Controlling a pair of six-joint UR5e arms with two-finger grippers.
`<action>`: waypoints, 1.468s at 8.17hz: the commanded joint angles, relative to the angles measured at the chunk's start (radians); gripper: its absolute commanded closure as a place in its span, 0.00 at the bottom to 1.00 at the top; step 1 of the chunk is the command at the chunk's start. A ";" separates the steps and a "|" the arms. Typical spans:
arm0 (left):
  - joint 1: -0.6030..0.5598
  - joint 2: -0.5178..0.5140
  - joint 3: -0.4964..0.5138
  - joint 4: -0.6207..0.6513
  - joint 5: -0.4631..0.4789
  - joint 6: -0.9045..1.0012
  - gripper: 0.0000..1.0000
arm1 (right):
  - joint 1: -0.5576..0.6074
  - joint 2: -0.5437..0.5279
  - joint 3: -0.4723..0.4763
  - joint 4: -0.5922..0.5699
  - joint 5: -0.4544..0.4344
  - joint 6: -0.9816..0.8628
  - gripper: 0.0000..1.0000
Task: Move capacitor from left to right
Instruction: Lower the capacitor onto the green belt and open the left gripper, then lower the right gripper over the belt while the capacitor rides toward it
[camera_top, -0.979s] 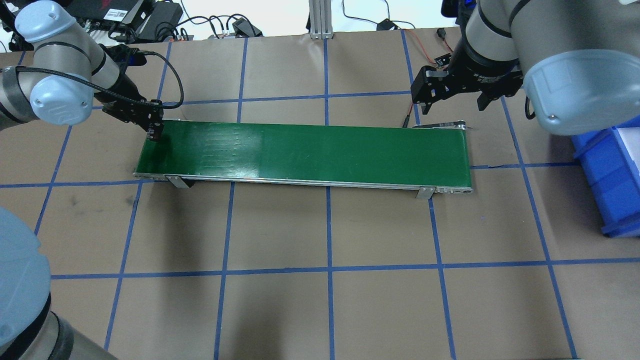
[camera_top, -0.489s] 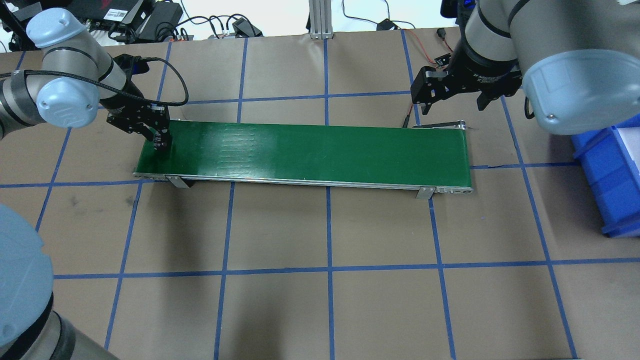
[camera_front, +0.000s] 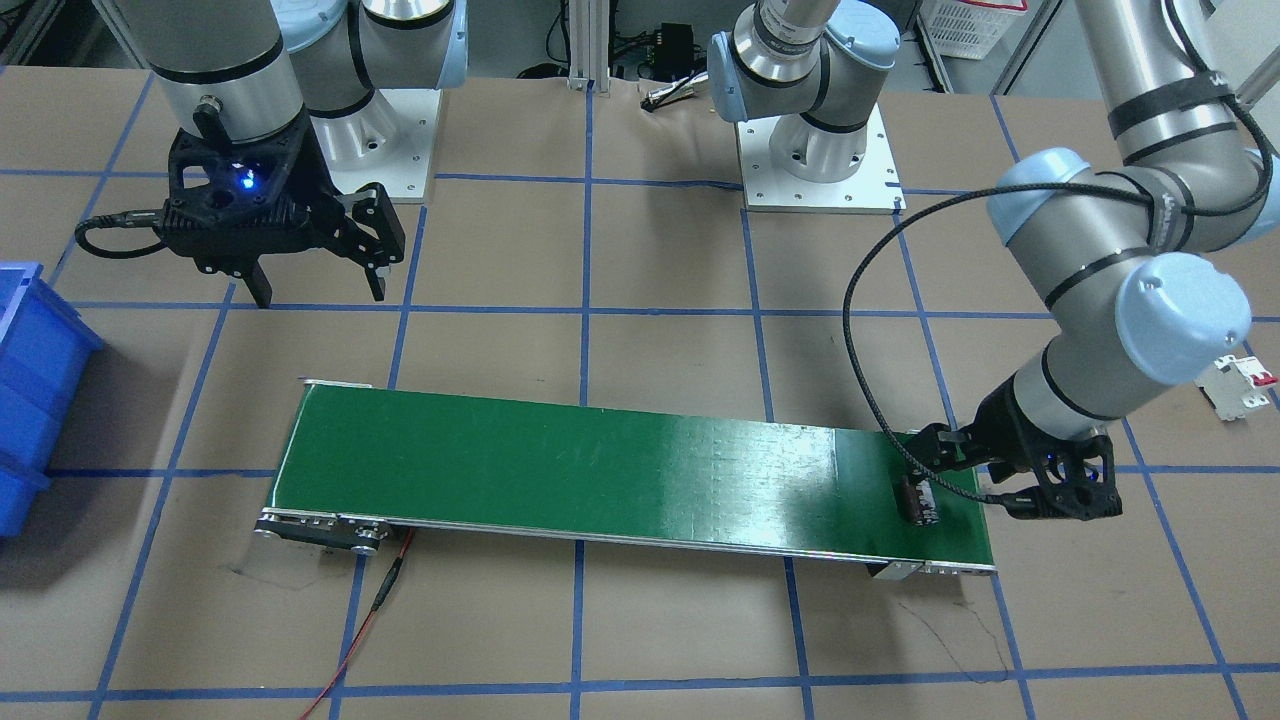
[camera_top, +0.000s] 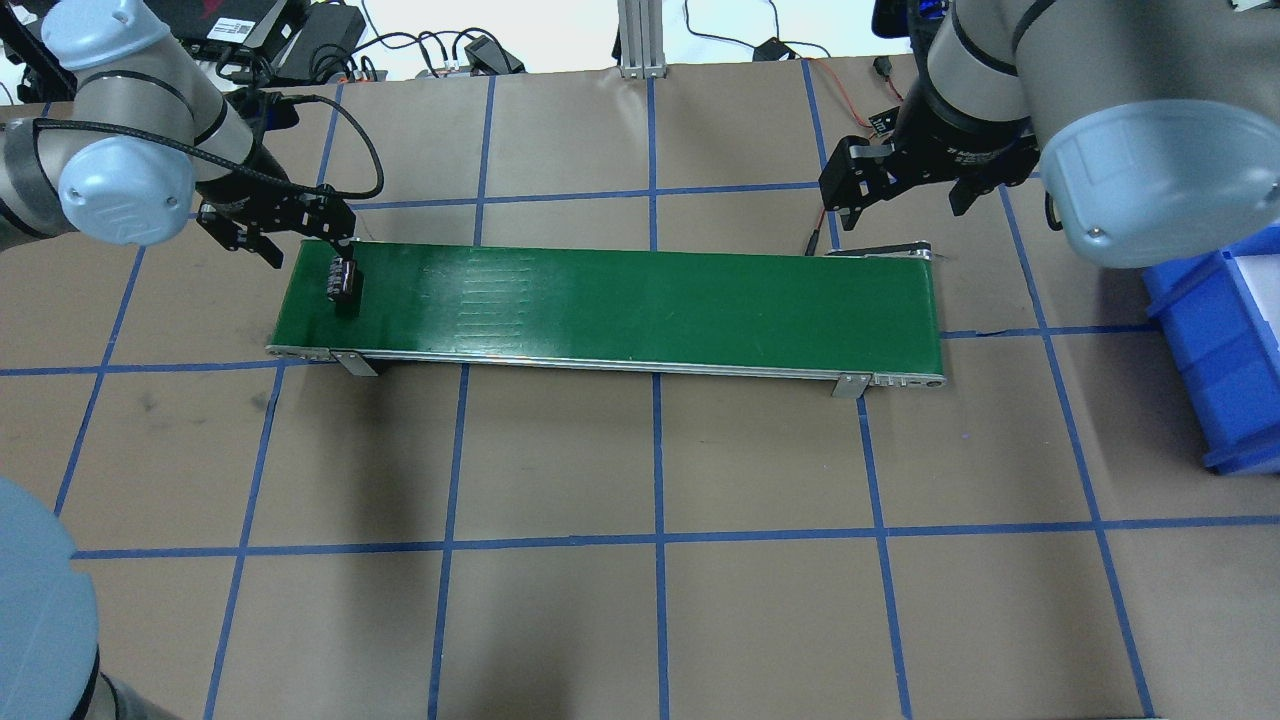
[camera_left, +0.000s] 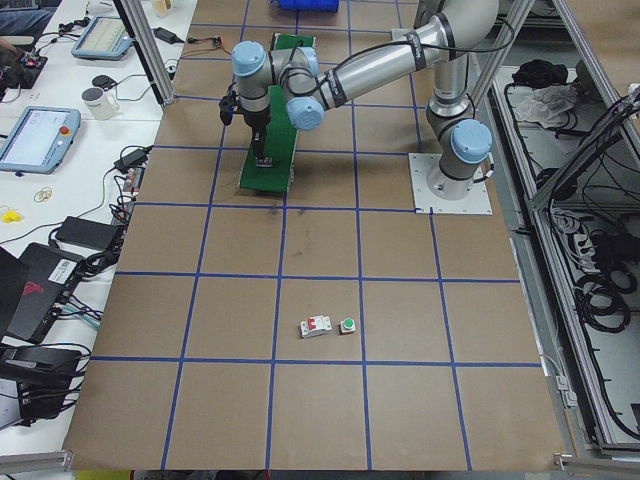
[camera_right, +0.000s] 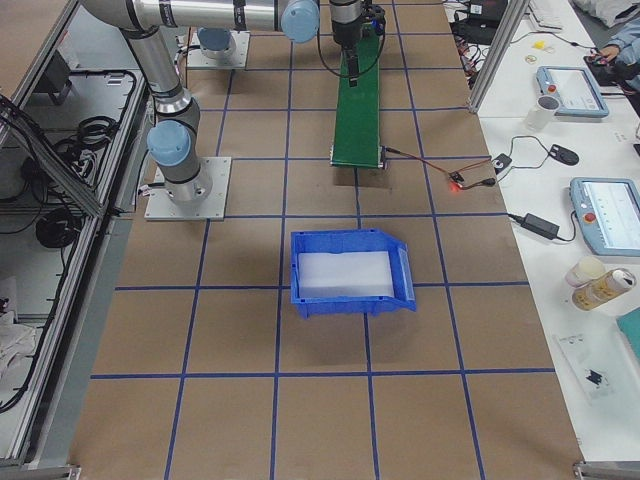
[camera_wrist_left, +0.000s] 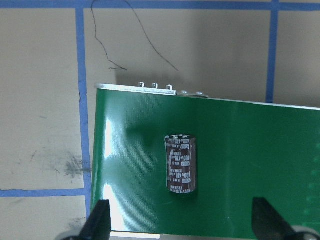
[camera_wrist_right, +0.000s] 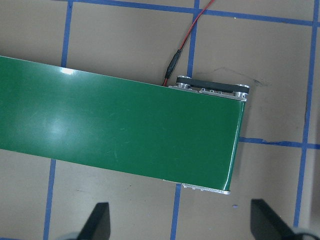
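Front-facing exterior: capacitor (camera_front: 918, 498) lying on belt (camera_front: 600, 470) at its left end, just beside left gripper (camera_front: 1005, 478), jaws spread; overhead: right gripper (camera_top: 897, 210) likewise spread, hovering by belt's right end; left wrist: capacitor crosswise on belt, between spread fingers (camera_wrist_left: 100, 222), touching neither.

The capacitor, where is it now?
In the overhead view, the capacitor lies at the left end of the green conveyor belt, beside the open left gripper.
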 joint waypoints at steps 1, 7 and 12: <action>-0.069 0.166 0.001 -0.087 0.044 -0.003 0.00 | -0.009 0.067 0.000 -0.044 -0.002 -0.022 0.00; -0.109 0.238 -0.005 -0.172 0.081 -0.122 0.00 | -0.007 0.256 0.002 -0.198 0.000 -0.019 0.00; -0.111 0.241 -0.002 -0.190 0.074 -0.123 0.00 | -0.009 0.321 0.002 -0.241 0.000 0.033 0.00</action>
